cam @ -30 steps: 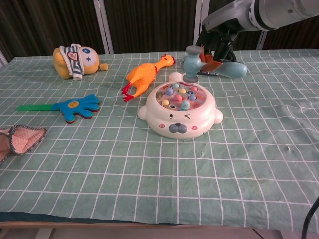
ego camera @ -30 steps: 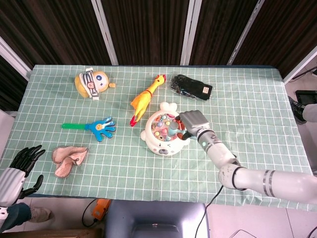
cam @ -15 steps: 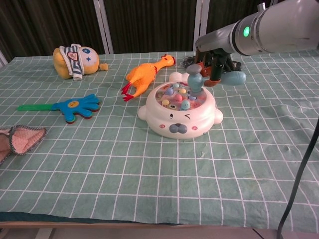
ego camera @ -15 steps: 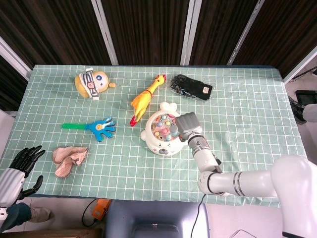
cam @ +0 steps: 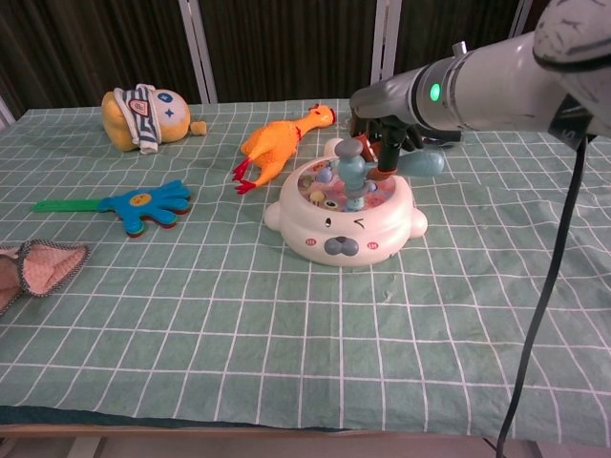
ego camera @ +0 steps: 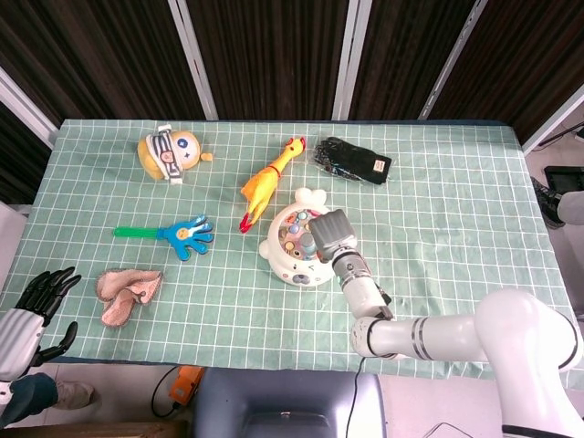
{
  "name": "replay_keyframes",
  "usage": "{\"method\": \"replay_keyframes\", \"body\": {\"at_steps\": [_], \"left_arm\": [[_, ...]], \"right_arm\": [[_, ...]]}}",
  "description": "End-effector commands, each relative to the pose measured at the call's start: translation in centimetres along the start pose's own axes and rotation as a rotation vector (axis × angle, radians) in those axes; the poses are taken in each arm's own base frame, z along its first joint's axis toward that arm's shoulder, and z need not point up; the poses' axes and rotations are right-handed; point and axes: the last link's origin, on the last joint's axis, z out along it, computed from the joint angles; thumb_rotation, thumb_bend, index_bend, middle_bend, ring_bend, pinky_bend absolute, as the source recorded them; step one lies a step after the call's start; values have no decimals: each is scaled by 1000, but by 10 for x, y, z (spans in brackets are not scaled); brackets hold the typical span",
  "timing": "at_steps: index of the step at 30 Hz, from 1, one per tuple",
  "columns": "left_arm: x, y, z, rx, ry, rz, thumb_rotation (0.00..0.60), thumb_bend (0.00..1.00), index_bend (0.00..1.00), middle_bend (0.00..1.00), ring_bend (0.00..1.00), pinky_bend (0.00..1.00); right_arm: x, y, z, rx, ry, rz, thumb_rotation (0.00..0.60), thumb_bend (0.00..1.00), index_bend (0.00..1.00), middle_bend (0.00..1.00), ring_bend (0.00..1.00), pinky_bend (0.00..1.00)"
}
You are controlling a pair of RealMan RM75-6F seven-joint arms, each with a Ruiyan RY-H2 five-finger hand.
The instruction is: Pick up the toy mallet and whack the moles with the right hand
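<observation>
The white mole game [cam: 339, 237] sits mid-table, with its coloured moles on top, and shows from above as well [ego camera: 285, 265]. My right hand [cam: 382, 122] grips the handle of the blue-grey toy mallet [cam: 351, 170] over the game's right side. The mallet's head points down and rests among the moles near the middle of the game. In the head view my right hand [ego camera: 332, 233] covers the game's right side, and the mallet [ego camera: 308, 245] peeks out beside it. My left hand [ego camera: 41, 301] hangs off the table's near-left corner, fingers apart and holding nothing.
A yellow rubber chicken [cam: 277, 143] lies just left of and behind the game. Further left are a blue hand clapper [cam: 143, 205], a plush toy [cam: 143, 116] and a pink cloth [ego camera: 123, 290]. A black glove [ego camera: 354, 160] lies behind the game.
My right hand has swung the mallet down from above the game's back edge and shifted it left. Its head now sits on the moles. The left hand has stayed put.
</observation>
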Motion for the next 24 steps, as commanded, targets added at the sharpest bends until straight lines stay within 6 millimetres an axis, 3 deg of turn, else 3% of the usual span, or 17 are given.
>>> {"method": "replay_keyframes", "body": {"at_steps": [1,14,24], "left_arm": [[0,0,0,0,1,-1,600,504,0,0,0,0],[3,-1,-2,-4,11,-8,600,505,0,0,0,0],[4,-2,-2,0,14,-13,600,505,0,0,0,0]], "right_arm": [[-2,-4,2,-1,1,-16,600,556,872,683,777,691],[-6,-6,4,-30,-14,-54,600,556,872,683,777,691],[10,2,7,-46,25,53,600,556,873,683,777,691]]}}
